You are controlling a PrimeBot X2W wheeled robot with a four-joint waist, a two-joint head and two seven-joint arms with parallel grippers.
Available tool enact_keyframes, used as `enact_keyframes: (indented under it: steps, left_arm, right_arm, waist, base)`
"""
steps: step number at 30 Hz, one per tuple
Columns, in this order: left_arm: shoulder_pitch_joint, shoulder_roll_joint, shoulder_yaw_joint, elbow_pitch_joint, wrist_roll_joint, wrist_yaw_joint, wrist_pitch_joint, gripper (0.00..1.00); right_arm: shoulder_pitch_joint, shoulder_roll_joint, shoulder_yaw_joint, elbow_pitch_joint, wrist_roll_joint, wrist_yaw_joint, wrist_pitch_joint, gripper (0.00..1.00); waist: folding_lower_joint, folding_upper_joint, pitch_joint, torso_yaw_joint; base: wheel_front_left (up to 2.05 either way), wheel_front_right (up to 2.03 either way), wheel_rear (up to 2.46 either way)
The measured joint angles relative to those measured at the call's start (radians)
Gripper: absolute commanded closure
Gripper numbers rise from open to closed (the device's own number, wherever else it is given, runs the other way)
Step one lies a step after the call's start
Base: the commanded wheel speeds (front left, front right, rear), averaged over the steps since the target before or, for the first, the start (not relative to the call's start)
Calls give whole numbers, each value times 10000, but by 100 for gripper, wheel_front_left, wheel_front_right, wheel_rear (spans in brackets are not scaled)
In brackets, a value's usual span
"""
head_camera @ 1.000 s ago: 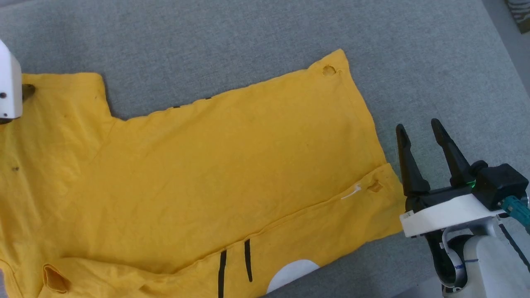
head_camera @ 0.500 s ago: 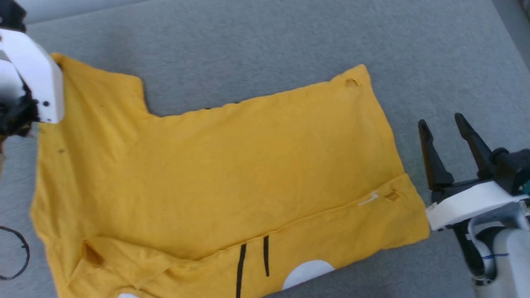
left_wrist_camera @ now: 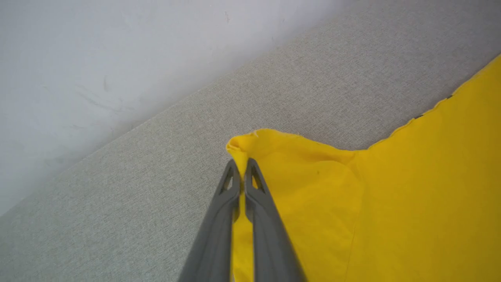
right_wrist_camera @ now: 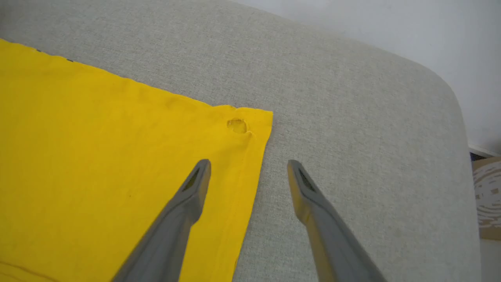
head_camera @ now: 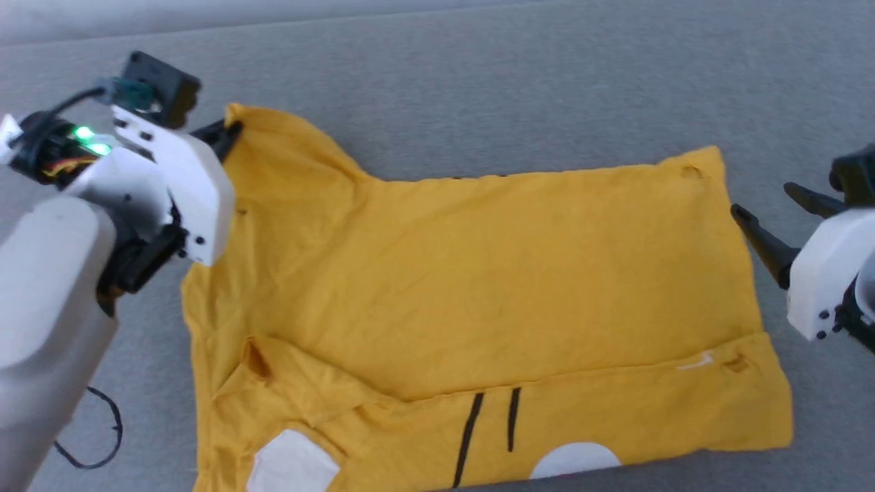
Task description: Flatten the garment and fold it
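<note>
The garment (head_camera: pixel 478 273) is spread across the middle of the grey fabric-covered worktop (head_camera: pixel 478 82), with its hem toward the right edge and its sleeves toward the left. Its near long side is turned over, so black lines and white patches of the print are exposed along the near edge.

The far sleeve (head_camera: pixel 273 147) is pinched at its corner by the left tool (head_camera: pixel 231 128). Its fingers stood apart a second ago and have since been brought fully together. The head view has also been swung leftward, so the garment's apparent shift is not to be read as movement of the cloth. With the sleeve gripped, a flattening pull or a sleeve fold is judged ready to begin. The right tool (head_camera: pixel 762 199) is kept wide open just off the hem, with nothing held.

In the left wrist view, cloth is seen squeezed between the closed fingers. In the head view that grip is half hidden behind the white wrist. In the right wrist view, the hem edge is straddled, with one finger over cloth and one over bare worktop. Whether they touch cannot be told.
</note>
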Motion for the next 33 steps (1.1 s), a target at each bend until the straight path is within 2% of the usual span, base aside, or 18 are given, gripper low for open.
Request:
enact_keyframes:
  steps: [5,14,20,22,23,27,33]
  left_arm:
    - [314,-192,-297,-1074,188,132,-150,100]
    - [473,-581,-708,-2266,399,303,-215,100]
    - [474,-627,-767,-2324,422,309,-313,100]
    - [475,-640,-784,-2299,420,309,-357,100]
    - [478,-644,-788,-2276,418,309,-360,100]
    - [638,-631,-723,-2132,414,430,-663,100]
    - [1345,-433,-558,-2011,174,658,-922,100]
  right_arm:
    - [-1105,-1062,899,1035,96,10,920,0]
    - [-2424,-1691,2359,3233,-161,10,1304,0]
    - [-2973,-2251,3413,3716,73,-2,1421,0]
    - [-3120,-2431,3864,3718,182,-10,1317,84]
    - [-3174,-2479,4044,3751,209,-8,1175,100]
    - [-3258,-2297,4293,4205,385,-4,184,100]
    - [-3075,-1789,3933,4836,472,0,-1457,100]
  waist:
    - [0,0,67,764]
    - [1,0,399,1972]
    - [-2,0,650,2444]
    - [-2,0,698,2506]
    - [-2,0,698,2510]
    - [0,0,568,2456]
    - [3,0,13,2237]
  base:
    - [0,0,0]
    - [0,0,0]
    - [0,0,0]
    - [0,0,0]
    - [0,0,0]
    - [0,0,0]
    - [0,0,0]
